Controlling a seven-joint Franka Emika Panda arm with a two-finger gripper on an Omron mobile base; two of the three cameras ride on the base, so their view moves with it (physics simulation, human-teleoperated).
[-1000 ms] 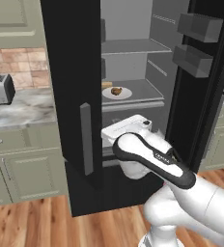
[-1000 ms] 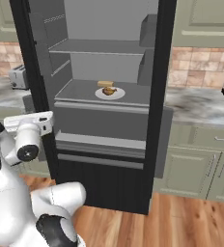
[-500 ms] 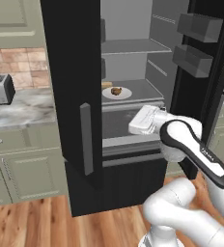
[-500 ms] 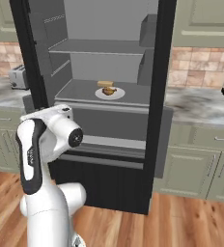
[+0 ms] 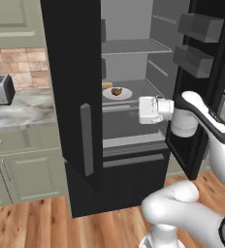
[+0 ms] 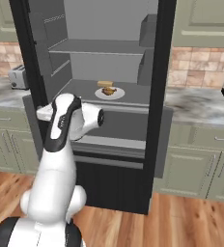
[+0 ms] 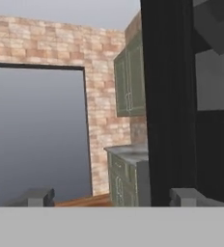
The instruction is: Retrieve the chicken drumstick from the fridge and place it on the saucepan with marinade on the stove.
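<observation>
Now the arm is seen swung across from the fridge's left side, where it was a second ago, to the front of the open compartment. The gripper is held level, pointing left toward the edge of the open left door; nothing is held. Its fingertips stand spread wide, well apart.

The room is unchanged: wood floor, pale green cabinets, marbled grey countertop, brick backsplash. A toaster is set on the left counter.

Inside the pale grey interior, a white plate lies on the middle shelf. The chicken drumstick rests on the plate, with a paler tan block just behind it. Door bins are seen on the right door.
</observation>
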